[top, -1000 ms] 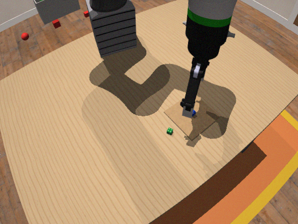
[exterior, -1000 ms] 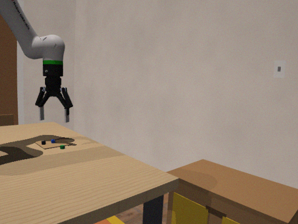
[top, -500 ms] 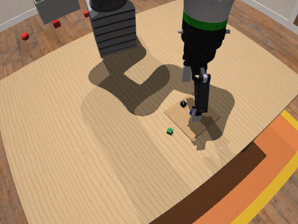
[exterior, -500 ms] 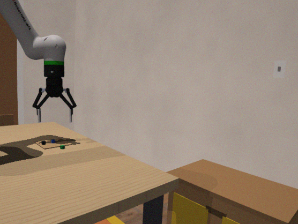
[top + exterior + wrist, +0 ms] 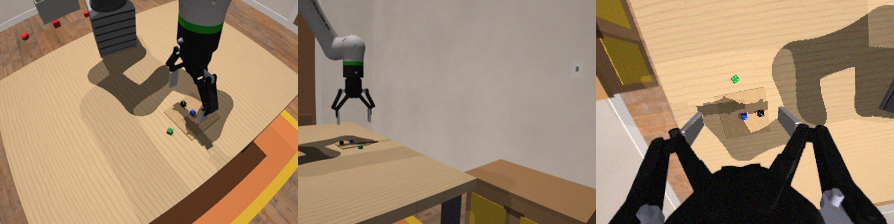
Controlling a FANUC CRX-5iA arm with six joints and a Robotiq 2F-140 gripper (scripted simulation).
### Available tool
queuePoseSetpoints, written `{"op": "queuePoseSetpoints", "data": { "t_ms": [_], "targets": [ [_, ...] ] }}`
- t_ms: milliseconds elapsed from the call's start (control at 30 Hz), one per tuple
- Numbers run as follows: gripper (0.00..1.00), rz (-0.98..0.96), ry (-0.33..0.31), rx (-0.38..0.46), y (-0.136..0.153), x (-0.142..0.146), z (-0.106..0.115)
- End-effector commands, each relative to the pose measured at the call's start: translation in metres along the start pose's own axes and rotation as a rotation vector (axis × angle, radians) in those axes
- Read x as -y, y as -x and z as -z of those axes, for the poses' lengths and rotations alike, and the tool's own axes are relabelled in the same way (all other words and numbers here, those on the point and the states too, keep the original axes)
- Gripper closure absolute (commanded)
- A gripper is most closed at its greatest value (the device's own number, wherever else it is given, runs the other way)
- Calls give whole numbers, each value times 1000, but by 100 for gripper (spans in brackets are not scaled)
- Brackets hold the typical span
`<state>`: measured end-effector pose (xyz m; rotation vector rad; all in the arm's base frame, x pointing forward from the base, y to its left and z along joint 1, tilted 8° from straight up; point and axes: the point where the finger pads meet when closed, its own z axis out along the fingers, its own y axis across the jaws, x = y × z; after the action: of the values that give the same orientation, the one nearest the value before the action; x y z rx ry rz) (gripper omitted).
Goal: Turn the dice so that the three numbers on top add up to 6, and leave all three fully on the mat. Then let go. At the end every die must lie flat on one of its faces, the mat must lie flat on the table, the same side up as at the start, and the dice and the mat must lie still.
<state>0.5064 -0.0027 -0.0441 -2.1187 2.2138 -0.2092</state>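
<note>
A small brown mat (image 5: 191, 118) lies flat on the wooden table. A black die (image 5: 183, 103) and a blue die (image 5: 192, 112) sit on the mat. A green die (image 5: 169, 131) lies on the table just off the mat's edge. My gripper (image 5: 187, 100) hangs open and empty well above the mat. In the exterior view the gripper (image 5: 353, 118) is high over the mat (image 5: 351, 144). The wrist view shows the blue die (image 5: 744, 116), black die (image 5: 760, 113) and green die (image 5: 735, 79) far below the open fingers. The dice pips are too small to read.
The robot's dark ribbed base (image 5: 113, 27) stands at the table's back. Red blocks (image 5: 56, 23) and a red ball (image 5: 24, 36) lie on the floor beyond the table. The table's edge runs close to the mat's right side. A low brown bench (image 5: 534, 185) stands beside the table.
</note>
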Motion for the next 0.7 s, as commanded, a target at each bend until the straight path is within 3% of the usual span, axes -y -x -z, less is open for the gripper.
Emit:
{"op": "queuePoseSetpoints", "data": {
  "t_ms": [0, 667],
  "targets": [
    [0, 136, 10, 21, -4, 1, -1],
    [0, 775, 3, 24, -23, 2, -5]
  ]
}}
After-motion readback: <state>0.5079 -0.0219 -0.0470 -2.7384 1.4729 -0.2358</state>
